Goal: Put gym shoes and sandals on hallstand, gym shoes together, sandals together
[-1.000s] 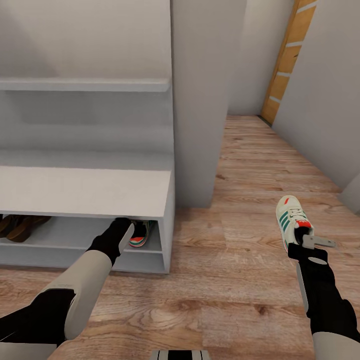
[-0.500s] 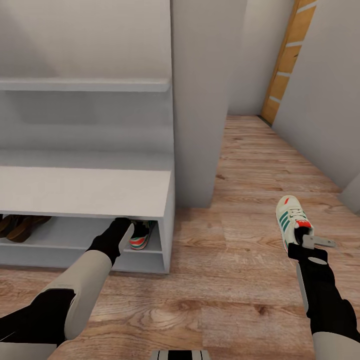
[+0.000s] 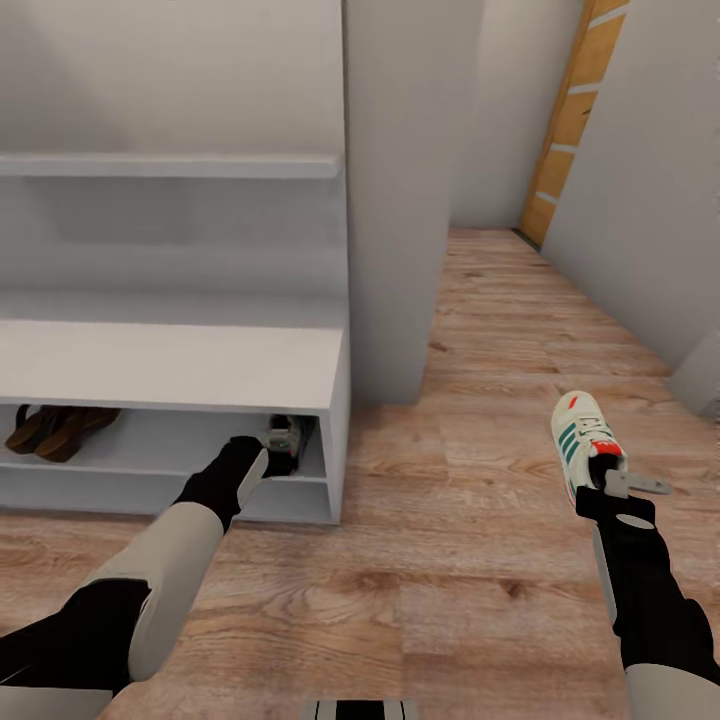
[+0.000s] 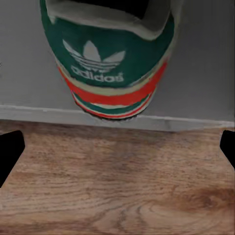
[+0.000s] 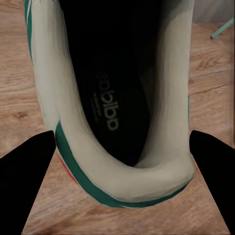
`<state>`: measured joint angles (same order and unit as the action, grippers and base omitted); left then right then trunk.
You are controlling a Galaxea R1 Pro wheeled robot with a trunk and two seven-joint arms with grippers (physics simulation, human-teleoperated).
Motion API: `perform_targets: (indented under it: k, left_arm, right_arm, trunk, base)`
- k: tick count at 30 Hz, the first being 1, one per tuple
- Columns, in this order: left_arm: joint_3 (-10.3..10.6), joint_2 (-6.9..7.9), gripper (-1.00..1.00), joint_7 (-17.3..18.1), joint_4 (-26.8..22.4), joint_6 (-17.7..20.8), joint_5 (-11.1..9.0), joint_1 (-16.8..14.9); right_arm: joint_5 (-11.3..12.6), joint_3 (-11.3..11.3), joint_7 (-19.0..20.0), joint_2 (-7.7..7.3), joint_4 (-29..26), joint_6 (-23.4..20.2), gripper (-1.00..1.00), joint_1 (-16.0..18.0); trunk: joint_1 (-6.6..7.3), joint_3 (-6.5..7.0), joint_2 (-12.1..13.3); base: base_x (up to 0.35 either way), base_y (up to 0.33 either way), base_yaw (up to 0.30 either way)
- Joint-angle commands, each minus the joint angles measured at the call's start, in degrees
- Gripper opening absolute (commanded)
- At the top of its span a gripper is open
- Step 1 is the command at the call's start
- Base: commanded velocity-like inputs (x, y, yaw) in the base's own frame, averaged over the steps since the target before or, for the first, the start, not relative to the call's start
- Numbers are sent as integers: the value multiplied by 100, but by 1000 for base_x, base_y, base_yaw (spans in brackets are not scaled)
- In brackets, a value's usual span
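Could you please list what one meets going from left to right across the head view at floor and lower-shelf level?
The two sandals on the rack's lower tier → left gripper → gym shoe on the same tier → bare corridor floor → second gym shoe at the right gripper.

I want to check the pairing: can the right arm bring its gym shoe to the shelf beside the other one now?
Probably not directly: the left tool fills that shelf opening by the shelved gym shoe, and the held gym shoe hangs off to the hallstand's right.

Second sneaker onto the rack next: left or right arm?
Right. The right gripper is at the heel of the gym shoe it holds above the floor. The left gripper is open at the hallstand, by the shelved shoe.
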<state>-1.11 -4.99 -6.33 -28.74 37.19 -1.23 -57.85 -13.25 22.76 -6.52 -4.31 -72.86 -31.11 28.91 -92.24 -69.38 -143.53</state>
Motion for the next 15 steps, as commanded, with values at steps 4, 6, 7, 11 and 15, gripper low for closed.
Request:
perform_targets:
  k: [4,6,7,11,15]
  left_arm:
    - [-2,6,100,1,-3,0,5,107]
    - [-3,6,100,2,-6,0,6,128]
    - [-3,7,100,5,-7,0,7,136]
    - [-3,7,100,8,-8,1,3,162]
    - [13,13,100,27,-56,-1,20,599]
  right_arm:
    - [1,0,1,0,0,0,-100,0]
    - [4,0,1,0,0,0,-100,0]
    - [5,0,1,0,0,0,-100,0]
    - [6,0,1,0,0,0,-100,0]
    - [5,0,1,0,0,0,-100,0]
  trunk:
    - [0,0,0]
    - [0,0,0]
    - [0,0,0]
    - [0,0,0]
    - [0,0,0]
  base:
    - [-332,0,0]
    - [-334,0,0]
    - [-335,0,0]
    - [-335,0,0]
    - [-116,0,0]
